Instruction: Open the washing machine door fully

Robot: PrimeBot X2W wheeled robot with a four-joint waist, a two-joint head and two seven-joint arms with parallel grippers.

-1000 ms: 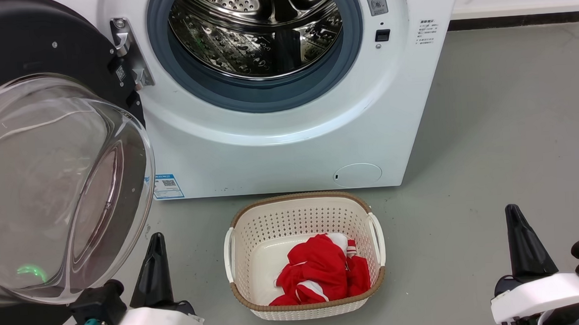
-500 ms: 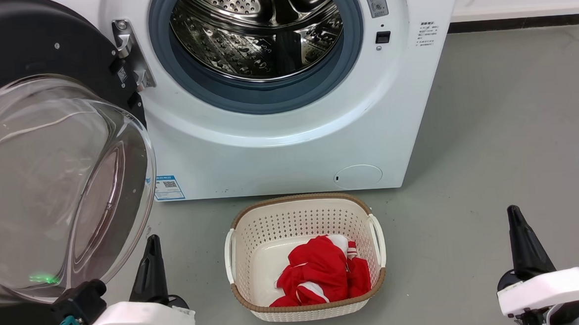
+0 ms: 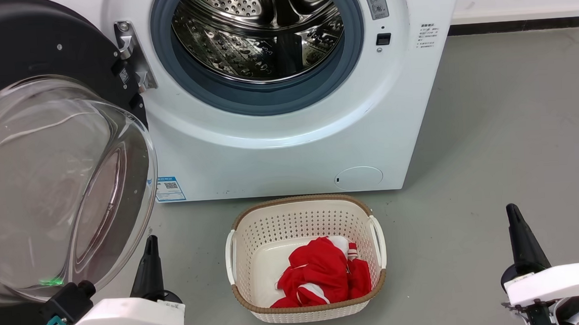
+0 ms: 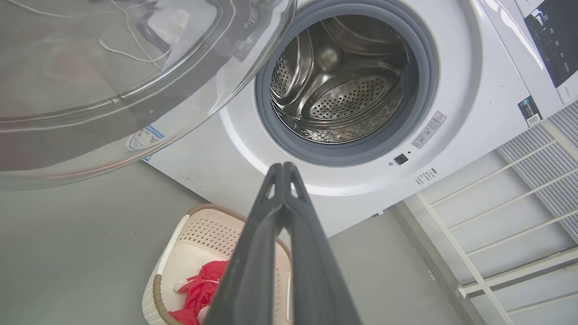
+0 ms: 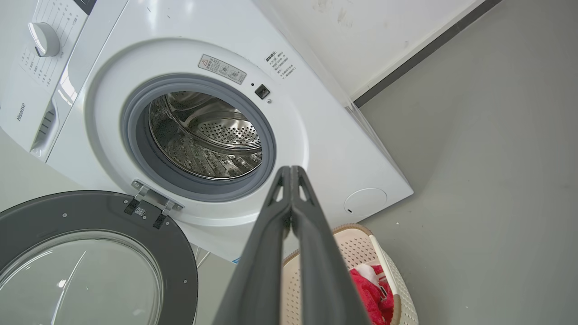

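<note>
Washing machine door [image 3: 48, 195], black-rimmed bulging glass, hangs open; left pincer [image 4: 283, 169] and right pincer [image 5: 290, 171] clenched empty.

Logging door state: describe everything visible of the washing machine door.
The washing machine door is round, with a wide black rim and a bulging clear glass bowl at its centre. A metal hinge fixes it to the front of the washing machine. It stands swung wide open, bowl toward the robot. The shut left gripper sits below it, fingers clear.
</note>
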